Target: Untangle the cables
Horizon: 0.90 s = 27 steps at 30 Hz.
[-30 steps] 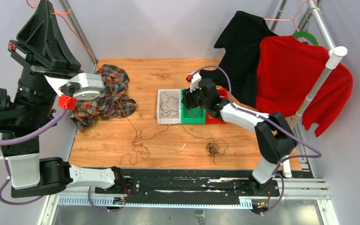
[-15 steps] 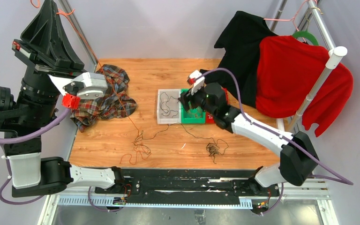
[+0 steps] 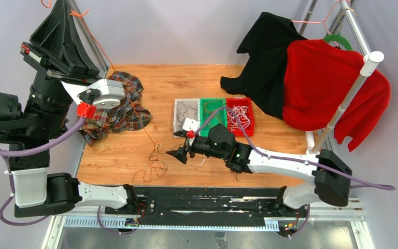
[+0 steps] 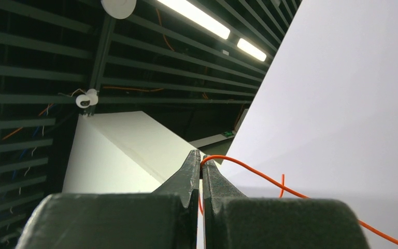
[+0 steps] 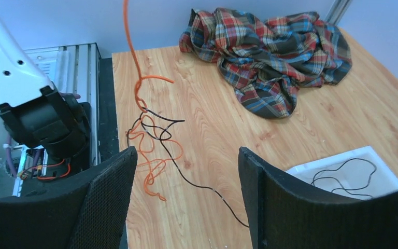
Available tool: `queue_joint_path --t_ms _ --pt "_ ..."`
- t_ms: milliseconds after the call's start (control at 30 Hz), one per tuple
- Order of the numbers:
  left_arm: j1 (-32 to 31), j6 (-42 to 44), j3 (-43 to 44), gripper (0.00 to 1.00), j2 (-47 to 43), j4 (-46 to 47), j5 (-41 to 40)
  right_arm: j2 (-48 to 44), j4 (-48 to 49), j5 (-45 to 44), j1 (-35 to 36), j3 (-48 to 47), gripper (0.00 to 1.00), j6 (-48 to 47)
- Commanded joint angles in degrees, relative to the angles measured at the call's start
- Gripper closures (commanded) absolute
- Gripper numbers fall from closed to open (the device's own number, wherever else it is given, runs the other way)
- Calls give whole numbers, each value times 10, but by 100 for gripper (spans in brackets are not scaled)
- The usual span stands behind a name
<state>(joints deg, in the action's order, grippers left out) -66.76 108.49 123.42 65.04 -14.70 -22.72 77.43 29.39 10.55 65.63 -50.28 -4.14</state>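
Two fingers of the left gripper (image 4: 202, 160) are clamped together on the orange cable (image 4: 249, 172), which is pinched at the very tips and held high, well to the left of the white bin (image 3: 176, 118). From that grip the thin, smooth strand is drawn down in a nearly straight line to a loose tangle (image 3: 155, 162) on the wood-grain table (image 3: 186, 83), left of and nearer than the white bin. In the tangle the orange cable is looped with a hair-thin black cable (image 5: 199, 185). The right gripper (image 5: 186, 155) is spread wide with nothing between its mesh-textured pads, and is positioned between the white bin and the tangle. A second black cable (image 3: 185, 111) is coiled inside the white bin. A crumpled plaid cloth (image 3: 119, 111) is heaped further left of the white bin. The crossings inside the tangle cannot be made out, and the left gripper is cut off at the upper edge of the top view.
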Motion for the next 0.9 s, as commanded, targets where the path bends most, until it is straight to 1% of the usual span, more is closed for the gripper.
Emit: queue_joint_path --t_ms 0,167,300,433,467,500,633,667,767,867 --pt "-5 6 12 99 0 15 -8 61 61 13 12 -28 29 8" --pt "-4 8 14 99 0 13 -7 125 94 0 16 -61 28 10" --pt "-4 7 17 99 -1 13 -7 174 120 -1 19 -94 28 32" --pt "-5 7 19 99 -2 12 -7 213 143 -18 19 -120 32 58" --pt "-5 8 18 99 -3 12 -8 220 146 -16 20 -124 35 62" --pt "-4 9 19 99 -4 11 -8 225 146 -25 20 -126 42 67" --pt "-5 13 20 99 -10 6 -14 226 151 -71 20 -112 94 70" --pt "-5 10 19 99 -12 5 -17 218 159 -88 20 -100 99 71" --pt "-4 -4 -12 99 -36 3 -47 168 195 -140 16 -45 99 75" --pt "-4 -34 -107 99 -97 8 -93 104 201 -169 14 8 99 71"
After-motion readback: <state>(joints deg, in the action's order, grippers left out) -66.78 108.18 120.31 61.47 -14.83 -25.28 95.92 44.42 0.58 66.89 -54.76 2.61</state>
